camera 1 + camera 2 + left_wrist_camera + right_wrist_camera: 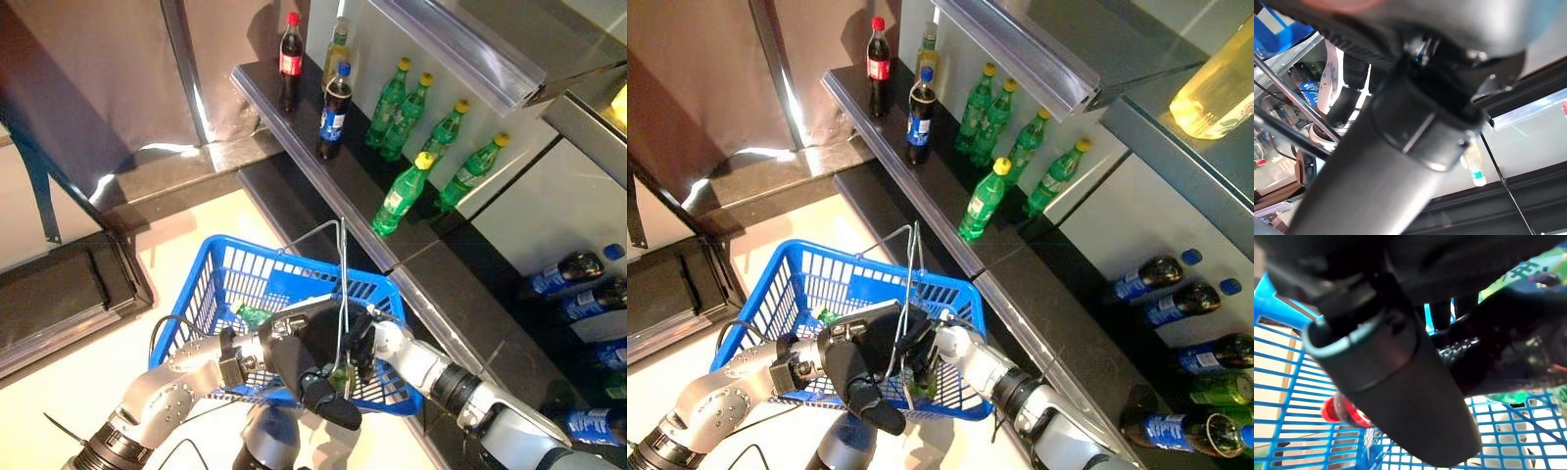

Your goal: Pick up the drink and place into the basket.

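A blue wire-sided basket [220, 269] hangs in front of me, low beside the drinks shelf. My left hand [294, 357] is at its near rim, fingers curled where the thin metal handle [341, 264] comes down. My right hand [367, 338] reaches in over the near right rim and is open beside a green drink bottle [340, 380]; its green label [1528, 267] shows past the fingers in the right wrist view. Lying in the basket are another green item [253, 315] and a red-capped bottle [1344, 412].
The dark shelf ledge [294, 127] runs along the right, close to the basket. On it stand a red-capped cola [291, 59], a blue-labelled cola [334, 113] and several green bottles [402, 196]. More bottles [563, 274] lie on a lower shelf at the right.
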Robot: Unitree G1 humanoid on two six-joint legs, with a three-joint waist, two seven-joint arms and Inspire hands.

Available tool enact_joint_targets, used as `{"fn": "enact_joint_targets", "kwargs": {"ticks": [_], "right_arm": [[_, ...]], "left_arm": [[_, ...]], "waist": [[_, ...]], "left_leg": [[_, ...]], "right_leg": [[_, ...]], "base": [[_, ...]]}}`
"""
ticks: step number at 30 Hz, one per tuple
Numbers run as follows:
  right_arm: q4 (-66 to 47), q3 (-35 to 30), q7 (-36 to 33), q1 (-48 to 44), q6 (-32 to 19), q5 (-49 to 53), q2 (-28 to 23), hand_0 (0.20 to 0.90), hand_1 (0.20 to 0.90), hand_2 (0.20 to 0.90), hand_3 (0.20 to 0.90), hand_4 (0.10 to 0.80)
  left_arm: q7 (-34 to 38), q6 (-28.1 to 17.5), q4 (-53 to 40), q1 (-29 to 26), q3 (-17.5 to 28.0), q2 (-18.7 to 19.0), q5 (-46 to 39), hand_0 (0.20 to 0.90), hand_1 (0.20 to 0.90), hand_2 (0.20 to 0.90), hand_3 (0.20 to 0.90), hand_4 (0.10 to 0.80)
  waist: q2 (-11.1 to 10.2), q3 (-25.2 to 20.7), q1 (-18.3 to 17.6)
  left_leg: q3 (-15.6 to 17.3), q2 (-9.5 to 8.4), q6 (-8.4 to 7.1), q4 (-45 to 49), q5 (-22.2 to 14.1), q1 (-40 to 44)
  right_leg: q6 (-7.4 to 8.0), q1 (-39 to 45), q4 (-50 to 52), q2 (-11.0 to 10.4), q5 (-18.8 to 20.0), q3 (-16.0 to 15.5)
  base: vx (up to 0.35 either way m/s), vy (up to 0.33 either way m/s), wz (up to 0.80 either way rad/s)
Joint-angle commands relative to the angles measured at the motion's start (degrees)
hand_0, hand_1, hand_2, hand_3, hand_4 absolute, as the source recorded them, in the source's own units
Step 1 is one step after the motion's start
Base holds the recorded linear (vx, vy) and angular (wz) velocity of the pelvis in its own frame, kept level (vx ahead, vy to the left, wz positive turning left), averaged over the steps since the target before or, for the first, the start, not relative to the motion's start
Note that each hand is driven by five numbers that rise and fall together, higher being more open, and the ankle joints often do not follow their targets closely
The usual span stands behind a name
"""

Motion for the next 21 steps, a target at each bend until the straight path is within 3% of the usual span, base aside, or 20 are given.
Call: {"fn": "enact_joint_targets", "kwargs": {"ticks": [1,8,9,12,21], "right_arm": [[0.6,3.4,-1.4,-0.1,-2.8,0.8,4.0,0.900,0.900,0.900,0.900,0.800],[-0.1,1.8,-2.4,0.1,-3.6,1.8,3.2,0.900,0.900,0.900,0.900,0.800],[-0.2,1.9,-2.5,0.1,-3.6,1.9,3.3,0.900,0.900,0.900,0.900,0.800],[-2.1,0.7,-3.7,0.8,-3.1,3.5,2.4,0.900,0.900,0.900,0.900,0.800],[-7.5,-5.6,-7.4,4.7,-5.0,6.7,-0.7,0.900,0.900,0.900,0.900,0.800]], "left_arm": [[-10.1,-12.5,-19.8,-12.0,-2.7,-15.6,-12.3,0.300,0.300,0.300,0.200,0.100],[-9.2,-13.0,-19.5,-11.4,-2.1,-15.7,-11.3,0.300,0.300,0.300,0.200,0.100],[-9.0,-13.1,-19.5,-11.4,-1.9,-15.6,-11.2,0.300,0.300,0.300,0.200,0.100],[-7.2,-13.9,-19.0,-10.8,-1.2,-15.5,-10.0,0.300,0.300,0.300,0.200,0.100],[-3.2,-16.2,-16.5,-5.8,4.6,-14.1,-8.5,0.300,0.300,0.300,0.200,0.100]], "waist": [[2.7,-16.1,0.7],[2.7,-16.2,0.4],[2.4,-16.4,0.3],[2.8,-16.4,0.1],[3.6,-16.2,-1.1]], "left_leg": [[-3.1,-0.48,1.36,-4.2,1.2,1.5],[-2.8,-0.43,1.38,-4.2,1.3,1.6],[-2.7,0.00,0.96,-4.2,-0.1,2.1],[-2.6,-0.41,1.38,-4.2,1.3,1.5],[-1.1,0.09,1.45,-4.2,1.5,1.8]], "right_leg": [[-3.40,-1.1,4.0,1.8,0.7,-1.3],[-3.44,-1.2,4.0,1.9,0.7,-1.0],[-3.17,-0.7,3.9,2.4,-0.5,-0.1],[-3.42,-1.2,4.0,1.9,0.7,-1.0],[-3.27,-1.4,4.1,1.9,0.8,-0.1]], "base": [[-0.072,0.059,0.04],[0.000,0.000,0.00],[0.000,0.000,0.00],[-0.020,0.024,-0.02],[-0.004,-0.003,-0.01]]}}
